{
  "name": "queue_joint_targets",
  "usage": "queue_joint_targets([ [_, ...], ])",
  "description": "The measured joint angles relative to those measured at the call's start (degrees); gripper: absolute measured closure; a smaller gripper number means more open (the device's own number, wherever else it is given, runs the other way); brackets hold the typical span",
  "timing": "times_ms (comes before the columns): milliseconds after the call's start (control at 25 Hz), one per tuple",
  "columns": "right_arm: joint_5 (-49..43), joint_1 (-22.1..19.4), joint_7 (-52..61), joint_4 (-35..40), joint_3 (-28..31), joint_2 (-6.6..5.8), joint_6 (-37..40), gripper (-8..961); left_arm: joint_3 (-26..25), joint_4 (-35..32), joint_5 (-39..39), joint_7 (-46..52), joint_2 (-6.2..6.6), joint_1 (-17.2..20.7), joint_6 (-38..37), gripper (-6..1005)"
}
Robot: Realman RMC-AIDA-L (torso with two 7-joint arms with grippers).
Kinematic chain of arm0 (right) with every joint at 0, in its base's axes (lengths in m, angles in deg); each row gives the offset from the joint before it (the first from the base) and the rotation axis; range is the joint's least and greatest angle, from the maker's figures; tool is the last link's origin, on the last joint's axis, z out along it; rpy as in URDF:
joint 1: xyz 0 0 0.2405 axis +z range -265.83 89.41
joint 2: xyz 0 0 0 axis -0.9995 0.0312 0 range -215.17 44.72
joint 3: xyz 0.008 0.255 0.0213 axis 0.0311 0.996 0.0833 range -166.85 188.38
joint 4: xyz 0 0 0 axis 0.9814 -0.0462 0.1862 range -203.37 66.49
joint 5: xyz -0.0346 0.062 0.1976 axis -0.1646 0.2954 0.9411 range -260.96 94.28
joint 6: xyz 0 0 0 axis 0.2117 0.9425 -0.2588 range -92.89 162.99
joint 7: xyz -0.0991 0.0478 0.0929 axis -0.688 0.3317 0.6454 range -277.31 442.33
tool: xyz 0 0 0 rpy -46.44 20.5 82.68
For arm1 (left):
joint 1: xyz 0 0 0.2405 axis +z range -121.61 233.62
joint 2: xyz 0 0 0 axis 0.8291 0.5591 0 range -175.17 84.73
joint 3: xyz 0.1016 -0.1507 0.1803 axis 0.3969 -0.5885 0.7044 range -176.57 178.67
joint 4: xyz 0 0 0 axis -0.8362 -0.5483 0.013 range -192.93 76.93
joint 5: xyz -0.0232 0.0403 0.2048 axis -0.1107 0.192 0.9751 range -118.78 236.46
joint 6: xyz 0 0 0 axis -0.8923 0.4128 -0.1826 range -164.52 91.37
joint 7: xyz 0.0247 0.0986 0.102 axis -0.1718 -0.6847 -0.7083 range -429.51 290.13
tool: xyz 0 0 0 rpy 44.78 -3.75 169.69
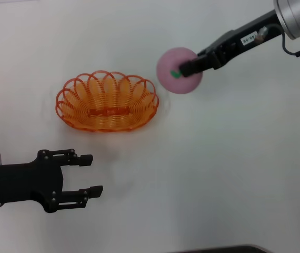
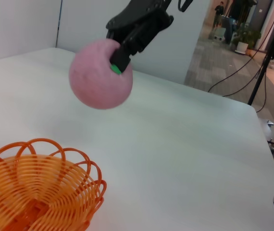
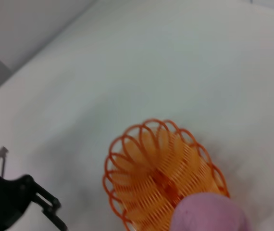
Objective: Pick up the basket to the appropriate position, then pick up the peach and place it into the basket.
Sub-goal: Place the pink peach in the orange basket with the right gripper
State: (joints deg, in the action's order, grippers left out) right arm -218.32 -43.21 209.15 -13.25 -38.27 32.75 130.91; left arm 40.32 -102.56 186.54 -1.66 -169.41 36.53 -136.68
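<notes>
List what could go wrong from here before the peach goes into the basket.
1. The right gripper holds the peach off the table, to the right of the basket and not above it; released now, the round fruit would likely roll away.
2. The basket is shallow and light-looking; dropped from height, the peach could bounce out or tip it.
3. The left gripper rests open near the basket; it looks clear of the path.

The orange wire basket [image 1: 107, 101] sits upright and empty on the white table. The pink peach [image 1: 177, 71] hangs in the air just beside its right rim.
</notes>
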Motion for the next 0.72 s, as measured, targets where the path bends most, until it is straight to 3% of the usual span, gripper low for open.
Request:
queue_joint_targets([
  [200,4.76,0.42,-2.05,-0.42,-0.3,-0.02,0.64,796,0.06,-0.03,0.0,-0.04,0.0,0.0,0.01,288],
  [440,6.16,2.58,-5.59,-3.52,-0.57,1.07,-0.09,791,0.01,-0.21,0.0,0.05,0.08,0.07,0.01,288],
  [720,6.72,4.36,-9.25,-8.45,-1.47,1.51,-1.73,763,0.03,-0.23,0.0,-0.02,0.1,0.06,0.31,288],
])
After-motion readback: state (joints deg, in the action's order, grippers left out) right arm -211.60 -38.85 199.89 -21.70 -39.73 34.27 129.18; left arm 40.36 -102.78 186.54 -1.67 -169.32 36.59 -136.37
